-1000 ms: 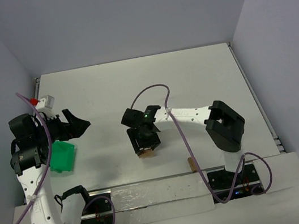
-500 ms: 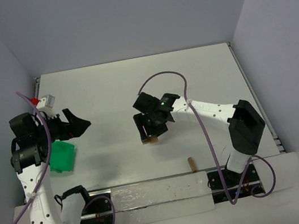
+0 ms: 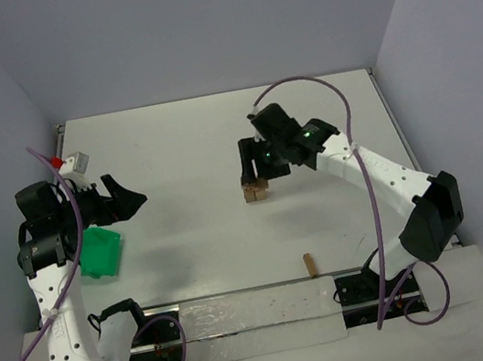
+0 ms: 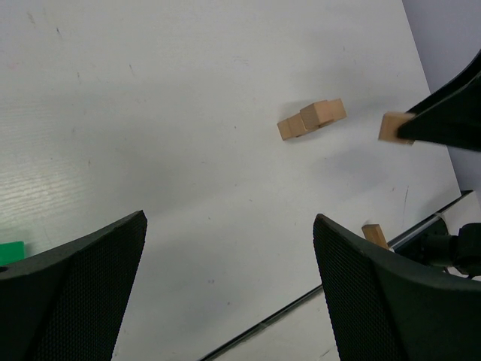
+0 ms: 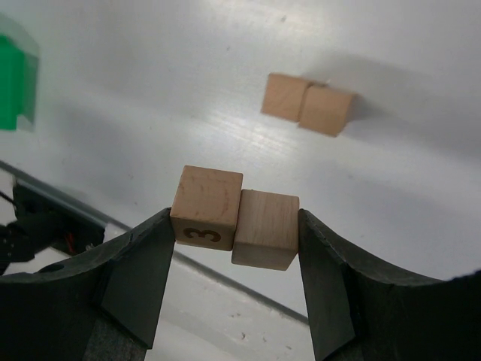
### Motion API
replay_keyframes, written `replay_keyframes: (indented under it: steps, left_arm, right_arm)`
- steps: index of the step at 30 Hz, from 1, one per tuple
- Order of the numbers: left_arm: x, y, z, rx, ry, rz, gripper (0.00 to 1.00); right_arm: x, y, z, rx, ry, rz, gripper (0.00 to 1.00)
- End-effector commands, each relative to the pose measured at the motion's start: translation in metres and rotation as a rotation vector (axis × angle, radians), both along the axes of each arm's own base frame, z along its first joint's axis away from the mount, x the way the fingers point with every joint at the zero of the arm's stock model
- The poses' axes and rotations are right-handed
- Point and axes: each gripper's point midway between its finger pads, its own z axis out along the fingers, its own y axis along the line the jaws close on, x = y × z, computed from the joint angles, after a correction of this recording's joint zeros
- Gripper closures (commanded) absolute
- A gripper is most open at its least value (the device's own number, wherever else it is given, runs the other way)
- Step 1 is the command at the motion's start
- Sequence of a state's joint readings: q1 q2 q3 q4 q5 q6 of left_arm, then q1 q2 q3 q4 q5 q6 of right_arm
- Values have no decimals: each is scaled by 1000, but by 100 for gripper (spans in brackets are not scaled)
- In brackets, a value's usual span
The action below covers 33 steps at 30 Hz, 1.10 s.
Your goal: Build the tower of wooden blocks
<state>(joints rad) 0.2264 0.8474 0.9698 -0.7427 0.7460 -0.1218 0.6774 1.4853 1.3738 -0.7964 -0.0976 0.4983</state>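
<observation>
My right gripper point(image 5: 233, 219) is shut on two wood blocks side by side and holds them above the table: one marked "3" point(image 5: 207, 207) and a plain one point(image 5: 264, 228). Beyond them two more wood blocks point(image 5: 308, 105) lie touching on the table, a low start of the tower point(image 4: 312, 120). From above, tan cubes point(image 3: 252, 193) show at the right gripper's point(image 3: 255, 176) tips; held and lying ones cannot be told apart there. A single block point(image 3: 309, 264) lies near the front edge. My left gripper point(image 3: 129, 202) hangs open and empty at the far left.
A green tray point(image 3: 102, 252) sits under the left arm. A small white and red part point(image 3: 72, 162) is on the left arm's wrist. The front rail point(image 3: 244, 305) runs between the arm bases.
The right arm has swung away from the front edge toward the back and right, carrying the two blocks with it. The left arm has not moved.
</observation>
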Motion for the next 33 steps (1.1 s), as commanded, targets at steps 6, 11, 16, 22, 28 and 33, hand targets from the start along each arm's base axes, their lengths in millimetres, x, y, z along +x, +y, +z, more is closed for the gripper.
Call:
replay_keyframes:
  steps: [6,11,16,22,28,33]
  left_arm:
    - [4,0,9,-9,-49,-3,3]
    - [2,-1,9,-7,-51,-8,3]
    - [-1,-2,12,0,-62,-11,2]
    - [-1,-2,12,-1,-64,-19,3]
    - [-1,-2,13,4,-70,-26,2]
    - [0,-2,12,6,-68,-28,2]
  right_arm:
    - [53,-90,36,-24,-120,-162,100]
    - [71,-139,-10,-154,5,-181,100]
    - [86,-162,-58,-247,153,-119,100]
    - [107,-163,-102,-280,243,5,100]
    - [120,-164,-148,-315,338,101,100]
    - [130,-167,-158,-345,344,106,97]
